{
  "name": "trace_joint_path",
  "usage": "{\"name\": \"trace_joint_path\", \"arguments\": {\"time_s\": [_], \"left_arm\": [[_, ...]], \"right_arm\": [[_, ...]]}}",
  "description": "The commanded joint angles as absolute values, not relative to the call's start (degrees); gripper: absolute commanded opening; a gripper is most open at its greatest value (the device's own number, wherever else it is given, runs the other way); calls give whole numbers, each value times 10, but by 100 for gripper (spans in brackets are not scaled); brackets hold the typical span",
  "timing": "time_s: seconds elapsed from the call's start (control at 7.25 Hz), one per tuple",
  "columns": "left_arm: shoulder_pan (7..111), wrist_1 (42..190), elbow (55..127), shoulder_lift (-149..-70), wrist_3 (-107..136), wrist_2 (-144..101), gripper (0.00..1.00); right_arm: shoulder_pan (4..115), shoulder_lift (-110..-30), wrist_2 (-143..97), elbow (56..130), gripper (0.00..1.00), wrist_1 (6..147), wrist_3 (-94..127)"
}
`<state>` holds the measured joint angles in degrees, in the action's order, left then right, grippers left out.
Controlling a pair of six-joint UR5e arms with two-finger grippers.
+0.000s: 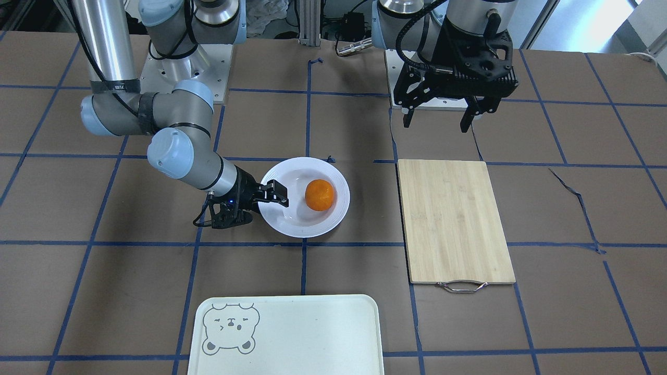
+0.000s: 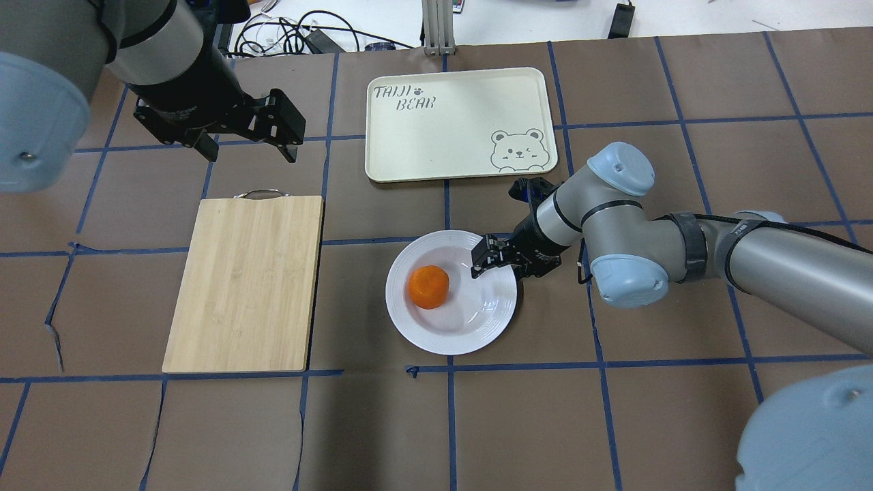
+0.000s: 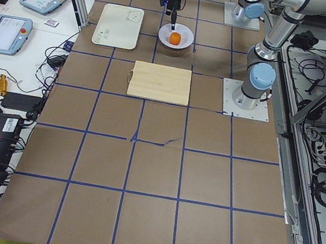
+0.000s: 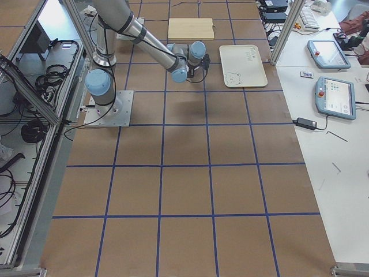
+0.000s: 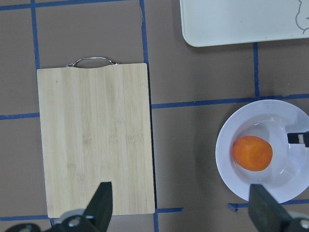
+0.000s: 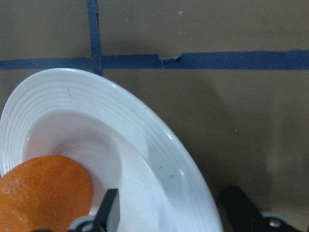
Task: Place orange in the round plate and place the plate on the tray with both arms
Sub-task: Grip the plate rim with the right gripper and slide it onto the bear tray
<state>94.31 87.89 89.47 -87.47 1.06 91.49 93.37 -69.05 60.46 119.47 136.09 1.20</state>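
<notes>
The orange [image 1: 319, 195] [image 2: 428, 286] [image 5: 252, 153] lies in the sunken centre of the round plate [image 1: 302, 229] [image 2: 450, 341], which rests on the table. My right gripper [image 1: 279, 197] [image 2: 477, 269] is low at the plate's edge, open. In the right wrist view one of its fingers is inside the plate [image 6: 145, 140] beside the orange [image 6: 43, 193], and the other is outside the rim. High above the table, my left gripper [image 1: 435, 125] [image 2: 251, 153] hangs open and holds nothing. The tray [image 1: 312, 333] [image 2: 450, 123] lies bare beyond the plate.
A bamboo cutting board [image 1: 453, 219] [image 2: 245, 279] with a metal handle lies flat under and in front of the left gripper. Blue tape lines cross the brown table cover. Off the table's far edge are cables, tablets and a keyboard.
</notes>
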Motion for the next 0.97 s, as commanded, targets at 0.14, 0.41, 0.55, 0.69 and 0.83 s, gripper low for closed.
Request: {"name": "trace_joint_path", "arguments": {"time_s": [0.14, 0.41, 0.55, 0.69, 0.83], "left_arm": [[943, 879, 895, -875, 11, 915, 100], [943, 879, 895, -875, 10, 915, 100], [943, 879, 895, -875, 11, 915, 100], [943, 879, 895, -875, 11, 915, 100], [943, 879, 895, -875, 11, 915, 100]], "right_arm": [[934, -691, 606, 1194, 0, 1362, 1], [930, -691, 603, 1186, 0, 1361, 4], [926, -692, 595, 1167, 0, 1361, 10], [919, -691, 579, 1144, 0, 1357, 17], [907, -691, 565, 1131, 0, 1356, 23]]}}
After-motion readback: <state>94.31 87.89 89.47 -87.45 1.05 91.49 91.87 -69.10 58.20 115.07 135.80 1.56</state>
